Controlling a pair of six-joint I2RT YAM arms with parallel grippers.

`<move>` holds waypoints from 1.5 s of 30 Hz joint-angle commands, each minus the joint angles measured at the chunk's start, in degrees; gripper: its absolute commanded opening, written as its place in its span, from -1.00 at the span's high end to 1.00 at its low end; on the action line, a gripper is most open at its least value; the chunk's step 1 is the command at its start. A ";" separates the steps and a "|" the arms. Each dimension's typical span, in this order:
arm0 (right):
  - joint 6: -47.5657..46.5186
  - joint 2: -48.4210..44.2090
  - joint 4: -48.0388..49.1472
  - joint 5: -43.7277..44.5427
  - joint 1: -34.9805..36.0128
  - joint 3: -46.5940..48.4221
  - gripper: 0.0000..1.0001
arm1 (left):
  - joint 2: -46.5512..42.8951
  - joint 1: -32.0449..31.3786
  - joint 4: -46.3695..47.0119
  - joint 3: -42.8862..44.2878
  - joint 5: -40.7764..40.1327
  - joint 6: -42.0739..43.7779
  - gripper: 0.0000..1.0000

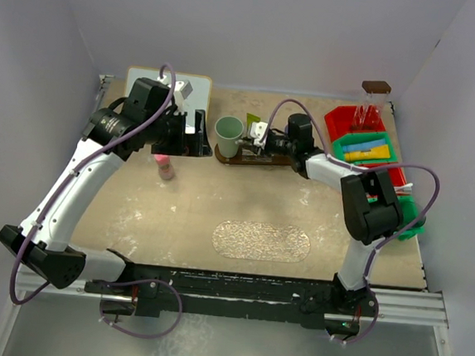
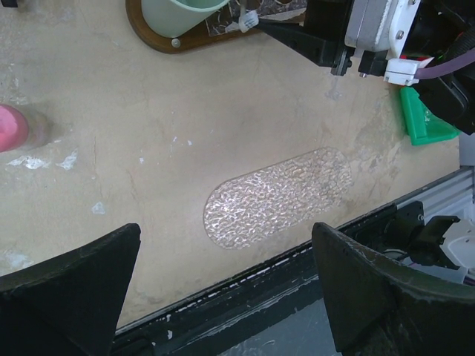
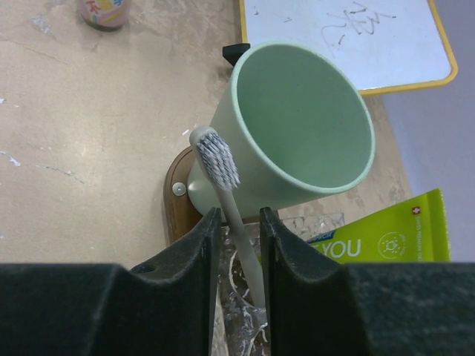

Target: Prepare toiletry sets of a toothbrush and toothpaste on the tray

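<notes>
A pale green cup (image 1: 229, 131) stands on the left end of the brown tray (image 1: 282, 163), with a clear cup (image 3: 315, 222) beside it. A slim pale toothbrush (image 3: 223, 167) leans bristles-up against the green cup (image 3: 297, 126). Its handle runs down into the clear cup. My right gripper (image 3: 239, 215) straddles that handle with its jaws narrowly apart, and gaps show beside the handle. My left gripper (image 2: 226, 282) is wide open and empty, hovering left of the tray (image 2: 148, 37). Blue and yellow tubes (image 1: 365, 147) lie in a green bin at the right.
A pink-capped bottle (image 1: 165, 167) stands left of the tray. A clear textured oval (image 1: 261, 241) lies on the near middle of the table. A whiteboard (image 1: 167, 84) sits at the back left. A green tube stands on the tray. Red and green bins (image 1: 413, 214) line the right edge.
</notes>
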 commanded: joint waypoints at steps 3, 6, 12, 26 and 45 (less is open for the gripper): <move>0.48 -3.96 1.70 -1.52 -0.03 -2.21 0.26 | -0.01 0.45 1.22 2.85 0.26 1.07 -0.89; 1.83 -6.00 1.02 -1.90 0.01 -3.22 0.15 | -0.29 0.45 2.00 2.56 0.35 0.77 -0.89; 4.63 -12.31 -2.72 -1.67 0.03 -6.13 -0.15 | -1.46 0.45 4.50 1.01 0.61 -0.24 -0.89; 27.82 -46.08 -32.67 29.21 -8.25 -18.54 -0.31 | -6.71 0.46 16.95 -6.54 -0.95 -1.24 -0.87; 75.47 -41.55 -52.83 66.92 -33.13 -6.98 -0.30 | -4.63 0.54 19.75 -9.08 0.44 4.56 -0.87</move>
